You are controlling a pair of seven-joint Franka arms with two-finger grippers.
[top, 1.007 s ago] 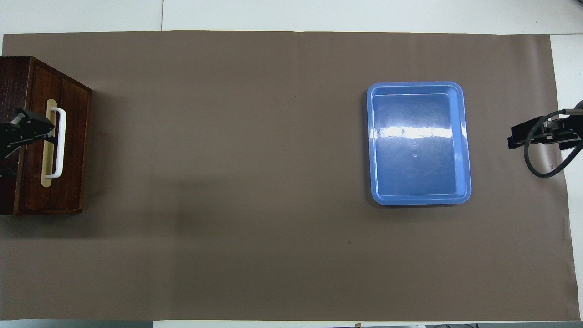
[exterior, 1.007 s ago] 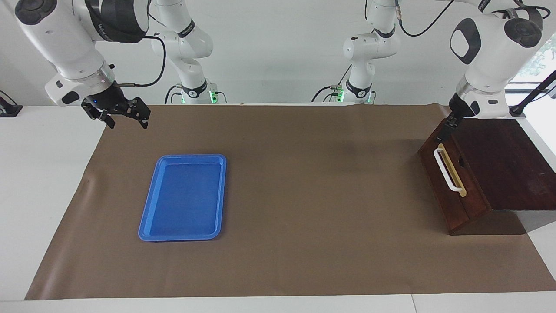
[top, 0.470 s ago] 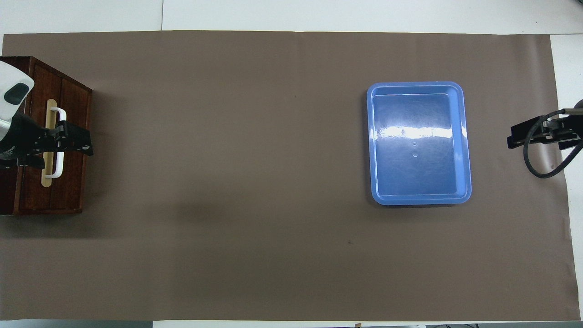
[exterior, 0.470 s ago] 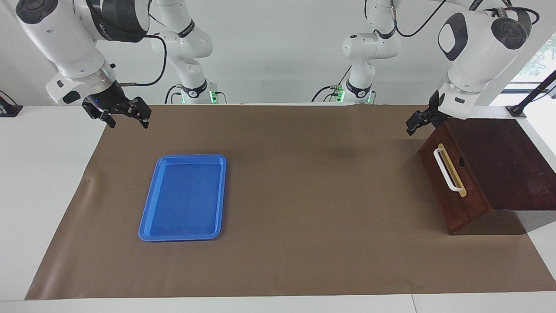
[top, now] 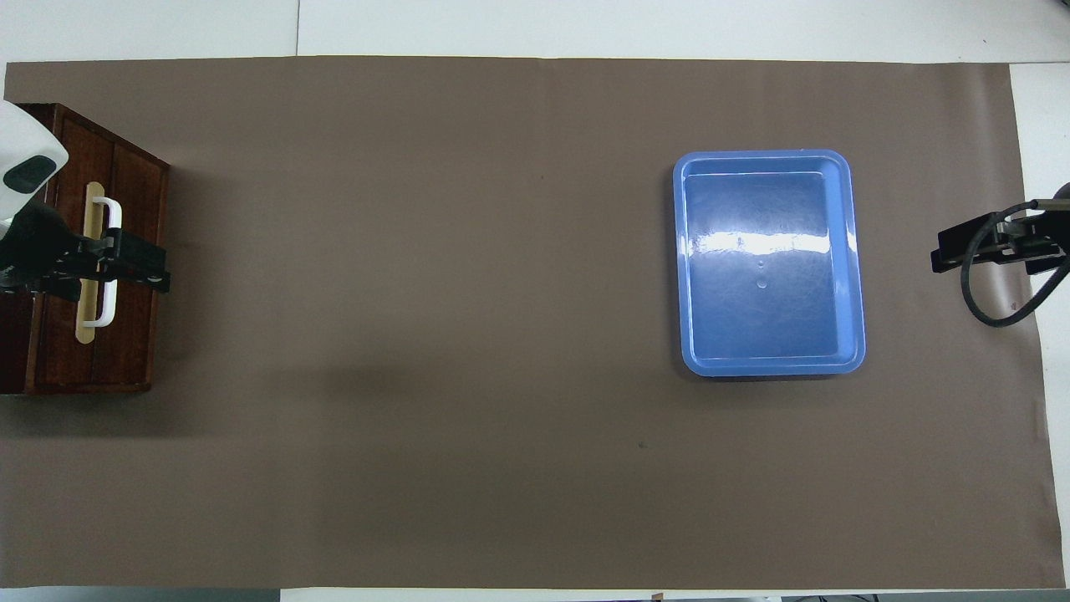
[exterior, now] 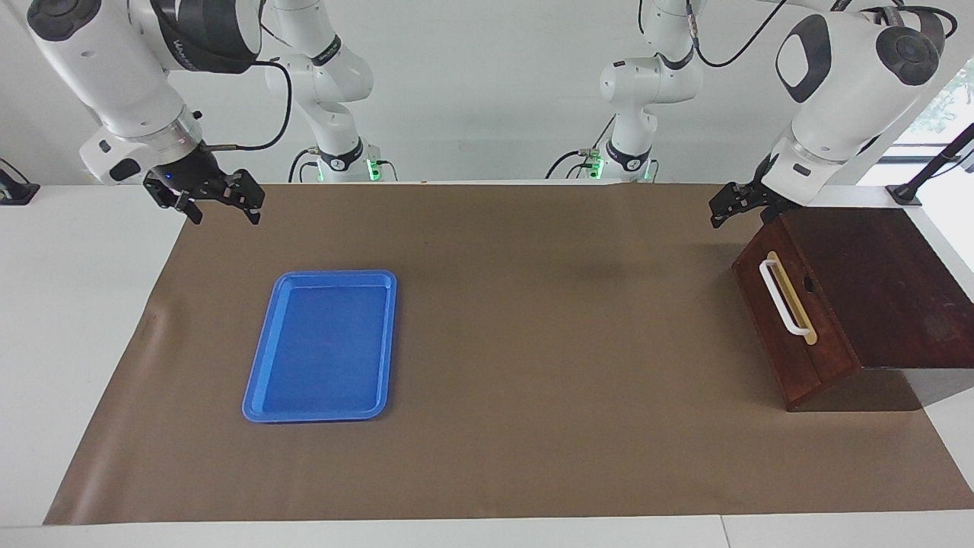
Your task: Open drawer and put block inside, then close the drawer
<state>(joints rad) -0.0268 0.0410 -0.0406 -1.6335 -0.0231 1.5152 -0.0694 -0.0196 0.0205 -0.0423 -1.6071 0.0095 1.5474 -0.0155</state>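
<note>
The dark reddish-brown drawer (exterior: 761,304) sits shut in its box cabinet at the left arm's end of the table, white bar handle (exterior: 782,297) facing the table's middle. It also shows in the overhead view (top: 129,334) with its handle (top: 111,219). The yellow block is not in view. My left gripper (exterior: 727,207) is up in the air, clear of the handle, over the mat beside the cabinet's front corner; from overhead it (top: 146,267) covers part of the handle. My right gripper (exterior: 221,202) waits open and empty in the air over the mat's edge at the right arm's end (top: 945,249).
A flat blue tray (exterior: 319,346) lies empty on the brown mat (exterior: 548,342) toward the right arm's end, also seen overhead (top: 769,263). The cabinet's top (exterior: 883,281) is flat.
My left gripper has shifted a little and turned in the air near the drawer front. The drawer stays shut. The right arm has not moved.
</note>
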